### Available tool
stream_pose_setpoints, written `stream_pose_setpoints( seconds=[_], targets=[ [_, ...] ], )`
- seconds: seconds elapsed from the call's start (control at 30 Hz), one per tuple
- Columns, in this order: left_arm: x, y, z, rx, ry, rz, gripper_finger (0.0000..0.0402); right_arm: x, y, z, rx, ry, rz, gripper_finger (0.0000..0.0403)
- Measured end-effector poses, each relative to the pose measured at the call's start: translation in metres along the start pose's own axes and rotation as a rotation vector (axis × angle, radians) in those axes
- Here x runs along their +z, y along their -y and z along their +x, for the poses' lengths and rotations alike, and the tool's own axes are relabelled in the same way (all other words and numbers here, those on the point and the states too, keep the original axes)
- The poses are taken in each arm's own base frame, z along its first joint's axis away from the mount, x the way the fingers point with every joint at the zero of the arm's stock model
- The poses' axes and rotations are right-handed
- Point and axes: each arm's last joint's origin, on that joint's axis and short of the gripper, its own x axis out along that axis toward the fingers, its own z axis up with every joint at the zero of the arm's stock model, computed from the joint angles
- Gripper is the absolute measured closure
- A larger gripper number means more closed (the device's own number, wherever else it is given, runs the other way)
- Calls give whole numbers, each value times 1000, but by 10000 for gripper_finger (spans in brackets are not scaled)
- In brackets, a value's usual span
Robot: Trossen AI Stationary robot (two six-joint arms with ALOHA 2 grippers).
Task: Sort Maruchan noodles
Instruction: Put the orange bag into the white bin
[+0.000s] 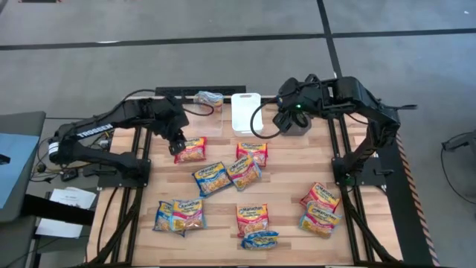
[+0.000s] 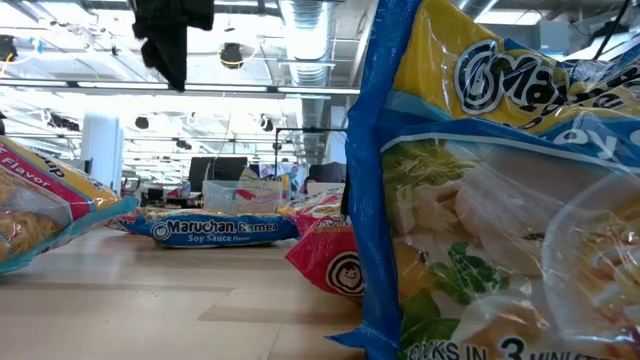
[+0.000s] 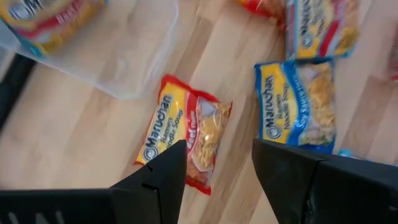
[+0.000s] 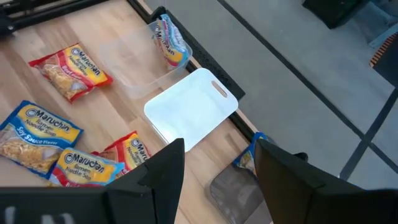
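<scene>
Now, front edge: packets are lying in the lower part of the high view, a blue one at lower centre; nothing is threatening them.
Middle: more Maruchan noodles are overlapping at centre frame, so a grab there is risking two at once.
Left gripper: jaws are standing apart over the red packet, left of centre; a crooked descent is likely pinching only crinkly film.
Right gripper: jaws apart, holding nothing, hanging above the grey bin.
Far edge: clear bin is holding one packet; white cutting board is sitting beside it, inviting a wrong-place drop.
</scene>
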Motion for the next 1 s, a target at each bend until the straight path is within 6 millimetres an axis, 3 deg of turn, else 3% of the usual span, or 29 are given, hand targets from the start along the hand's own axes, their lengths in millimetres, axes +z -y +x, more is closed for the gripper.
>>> stream_pose_setpoints(
  seconds=[0.37,1.0],
  targets=[
    [-34,-1,63,-11,-101,-95,233,0,-3,2,17,-9,16,186],
    [-63,-3,117,6,-14,-198,233,0,-3,3,17,-13,12,186]
  ],
)
